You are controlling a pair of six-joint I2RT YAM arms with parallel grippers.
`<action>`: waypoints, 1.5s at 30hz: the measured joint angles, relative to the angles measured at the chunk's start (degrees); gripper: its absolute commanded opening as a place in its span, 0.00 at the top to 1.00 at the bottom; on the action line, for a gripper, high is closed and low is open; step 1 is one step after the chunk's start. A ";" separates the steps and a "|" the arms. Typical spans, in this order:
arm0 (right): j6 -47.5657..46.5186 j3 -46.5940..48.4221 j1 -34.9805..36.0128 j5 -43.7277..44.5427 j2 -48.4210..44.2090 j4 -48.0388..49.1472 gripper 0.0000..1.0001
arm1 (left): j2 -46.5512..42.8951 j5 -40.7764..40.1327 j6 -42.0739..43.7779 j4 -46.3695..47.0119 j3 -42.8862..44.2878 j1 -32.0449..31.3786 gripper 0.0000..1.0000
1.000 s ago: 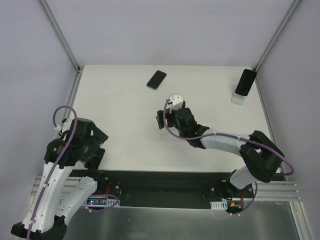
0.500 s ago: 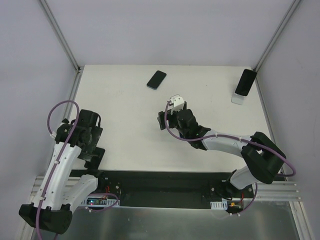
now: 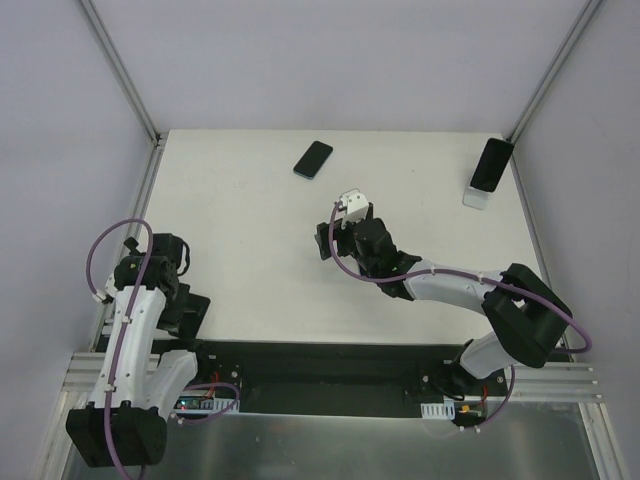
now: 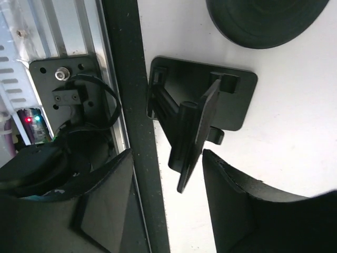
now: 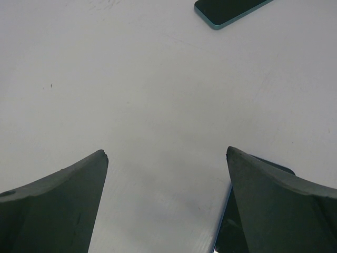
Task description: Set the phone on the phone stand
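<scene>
Top: phone (image 3: 313, 159) flat at far centre of table (image 3: 240, 220), long axis diagonal near-left to far-right, just beyond tip of right arm (image 3: 440, 282); left arm (image 3: 130, 320) well apart at near-left edge. Left wrist: left gripper (image 4: 167, 158) half open and closing over black phone stand (image 4: 200, 105), pinching nothing. Right wrist: right gripper (image 5: 166, 153) spread & empty, phone (image 5: 226, 10) ahead, slightly right, so clearly the nearer arm for pickup.
</scene>
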 measured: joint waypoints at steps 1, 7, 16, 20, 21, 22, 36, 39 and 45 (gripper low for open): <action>0.00 0.00 0.00 0.00 0.00 0.00 0.04 | 0.00 0.11 0.09 0.07 -0.48 0.20 0.53; 0.02 0.00 -0.09 0.00 0.00 0.00 0.04 | -0.39 0.15 0.85 2.01 -1.86 0.20 0.82; 0.00 0.00 -0.48 0.04 0.00 0.00 0.04 | -3.45 0.96 8.48 5.44 -1.86 0.57 1.00; -0.02 0.00 -0.87 0.13 0.00 0.00 0.04 | -3.76 3.45 18.08 9.29 -1.70 0.55 1.00; -0.02 0.00 -0.92 0.17 0.00 0.00 0.04 | -3.65 4.87 21.16 10.56 -1.55 0.57 1.00; -0.02 0.00 -0.98 0.17 0.00 0.00 0.04 | -3.54 6.51 24.17 12.02 -1.44 0.57 1.00; -1.18 0.00 -2.64 -8.20 0.04 0.66 0.04 | 14.08 29.86 56.98 30.62 8.02 -13.49 1.00; -2.03 0.00 -2.69 -14.16 0.24 1.79 0.04 | 24.20 32.87 64.37 32.68 15.50 -18.62 1.00; -2.82 0.02 -2.69 -26.21 1.14 3.21 0.04 | 36.61 36.15 75.25 34.62 24.17 -22.60 0.87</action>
